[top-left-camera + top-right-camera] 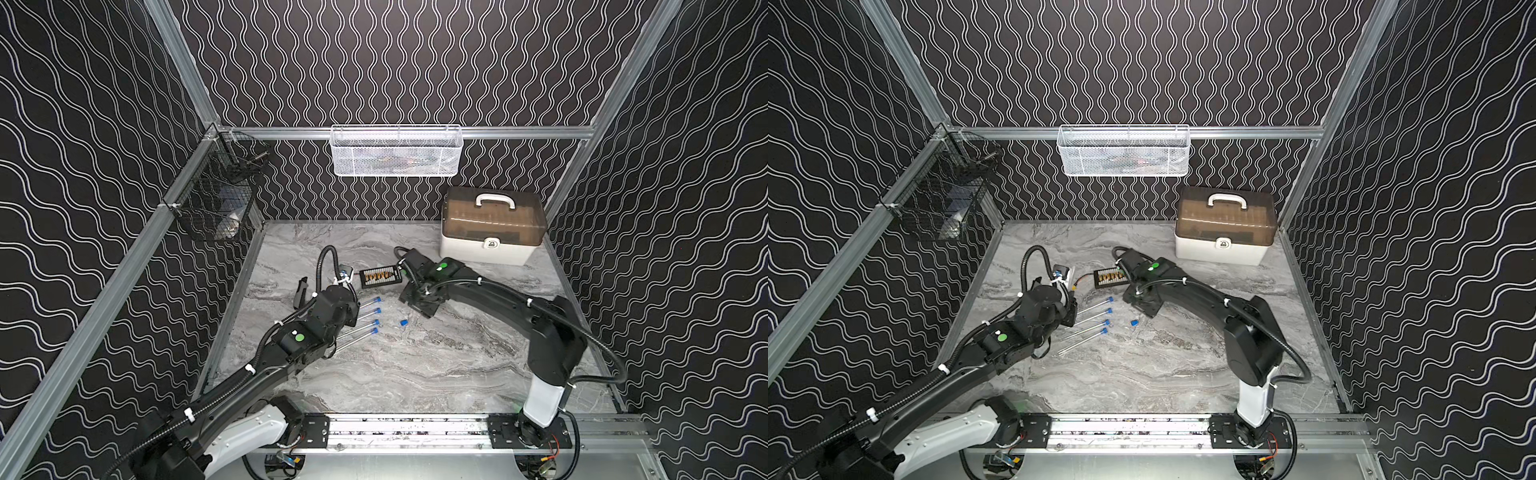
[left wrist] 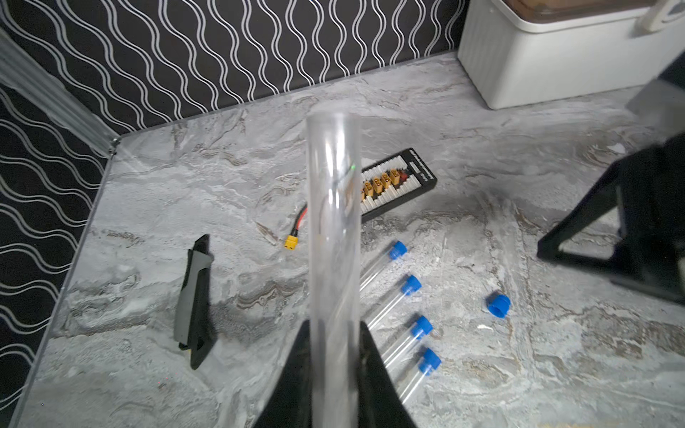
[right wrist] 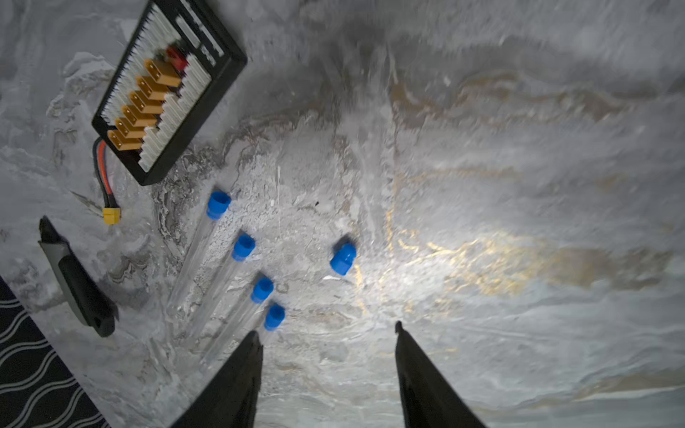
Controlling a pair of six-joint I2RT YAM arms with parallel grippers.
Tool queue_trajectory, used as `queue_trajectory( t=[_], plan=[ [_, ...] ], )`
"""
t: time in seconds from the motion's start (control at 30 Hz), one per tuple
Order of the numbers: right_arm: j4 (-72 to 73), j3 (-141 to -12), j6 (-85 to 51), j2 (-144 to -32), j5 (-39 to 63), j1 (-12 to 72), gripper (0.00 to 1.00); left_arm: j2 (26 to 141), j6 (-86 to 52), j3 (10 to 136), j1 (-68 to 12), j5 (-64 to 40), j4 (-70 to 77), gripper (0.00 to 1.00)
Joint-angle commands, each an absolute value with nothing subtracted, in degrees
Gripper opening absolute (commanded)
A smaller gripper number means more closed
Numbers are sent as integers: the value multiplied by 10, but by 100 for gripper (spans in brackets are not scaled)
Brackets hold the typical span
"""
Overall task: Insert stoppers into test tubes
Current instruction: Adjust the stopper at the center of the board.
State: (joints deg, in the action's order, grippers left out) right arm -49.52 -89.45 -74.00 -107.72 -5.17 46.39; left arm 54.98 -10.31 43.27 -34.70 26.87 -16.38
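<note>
Four capped tubes [image 1: 1086, 330] lie left of loose stopper [image 1: 1134, 322].

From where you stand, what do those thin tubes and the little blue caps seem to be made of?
Test tubes: clear and glossy, glass or hard plastic, I cannot tell which; the marbled table shows through one. Stoppers: opaque, even bright blue with a soft sheen, probably moulded plastic, possibly rubber.

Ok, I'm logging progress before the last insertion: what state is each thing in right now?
held test tube: no stopper in it, clamped by the left gripper.
four other test tubes: stoppered, lying side by side.
loose stopper: lying free on its side, not inserted.
left gripper: fingers shut on the held test tube.
right gripper: fingers open, empty.
storage box: lid shut.
</note>
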Motion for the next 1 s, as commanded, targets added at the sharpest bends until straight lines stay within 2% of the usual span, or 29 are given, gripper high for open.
queue_trajectory(
  t=[0.0, 0.47, 0.67, 0.97],
  plan=[
    [-549, -931, -895, -1118, -57, 470, 59, 535, -109, 441, -344, 292, -184, 5],
    [-560, -981, -935, -1234, -33, 468, 58, 492, -94, 433, -344, 282, -210, 6],
    [-553, -994, -930, -1260, -20, 468, 53, 498, -94, 433, -344, 278, -203, 6],
    [-550, -987, -932, -1269, -7, 469, 38, 514, -93, 435, -344, 270, -192, 5]
  ],
)
